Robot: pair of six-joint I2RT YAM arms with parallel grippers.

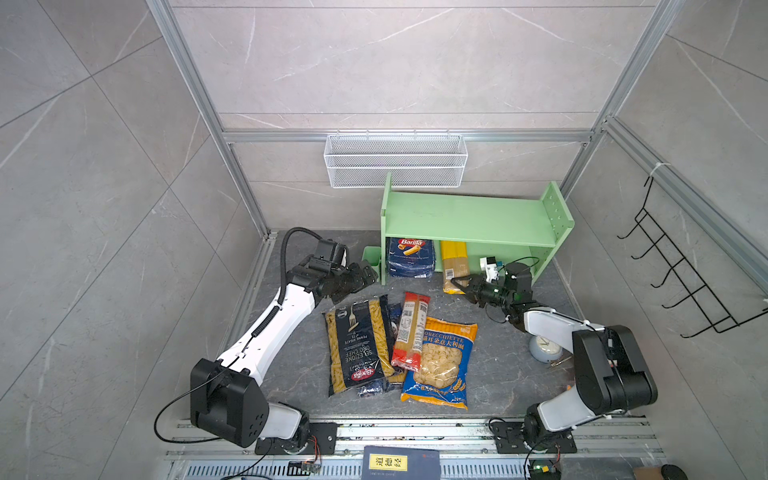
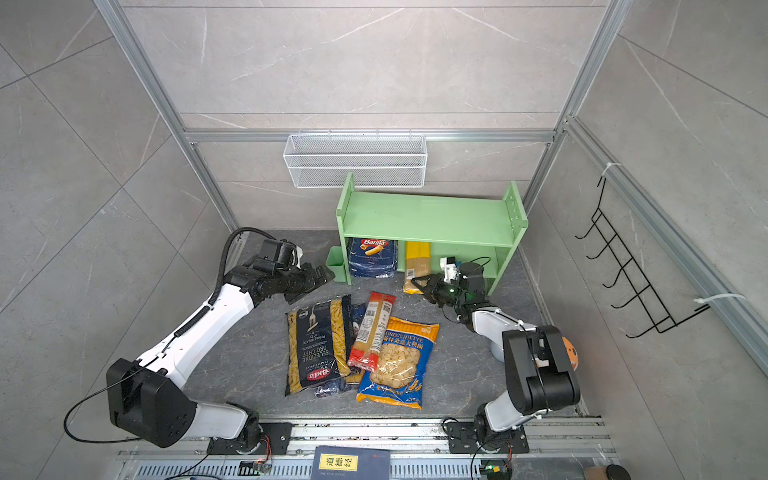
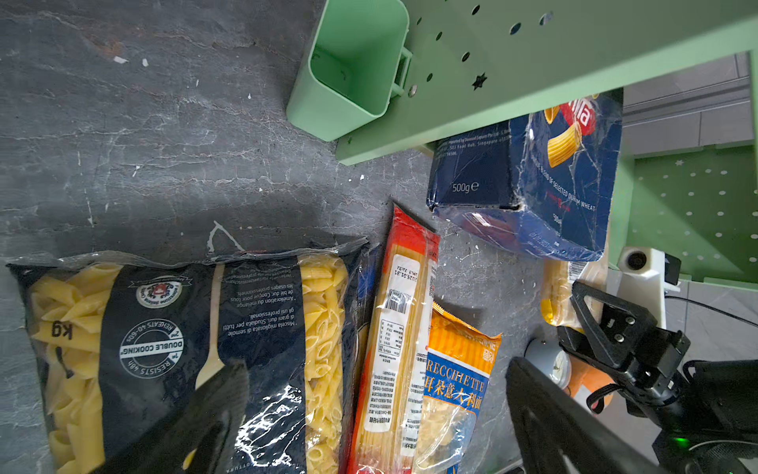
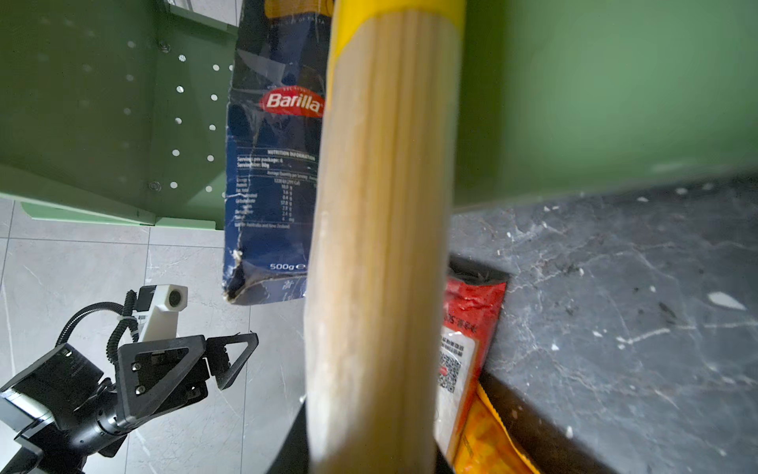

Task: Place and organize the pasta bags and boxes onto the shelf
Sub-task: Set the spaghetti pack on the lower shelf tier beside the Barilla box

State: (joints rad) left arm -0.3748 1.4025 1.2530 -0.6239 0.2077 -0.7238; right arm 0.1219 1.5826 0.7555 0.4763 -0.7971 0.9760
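Light green, the shelf (image 1: 465, 216) stands at the far side of the dark stone worktop (image 1: 498, 386), right of the middle. At the left end of its lower tier sits the dark blue Barilla carton (image 1: 410, 257), creased at its corners. Just right of the carton lies the yellow spaghetti pack (image 1: 454, 262), its far end under the upper board and its near end sticking out over the worktop. The right gripper (image 1: 460, 286) is clamped narrowly on that near end. The left gripper (image 1: 370, 274) hangs with its jaws wide apart and holding nothing, near the small green cup (image 1: 371, 254) fixed to the shelf's left side panel. The other bags lie flat together in the middle of the worktop, nearer than the shelf. The black penne bag (image 1: 357, 345) is on the left and the blue-orange orecchiette bag (image 1: 442, 361) on the right. The red-ended spaghetti pack (image 1: 411, 328) rests slanted between them, overlapping the orecchiette bag's left edge. A dark blue spaghetti pack (image 1: 393, 322) shows only partly beneath the penne bag and the red-ended pack.
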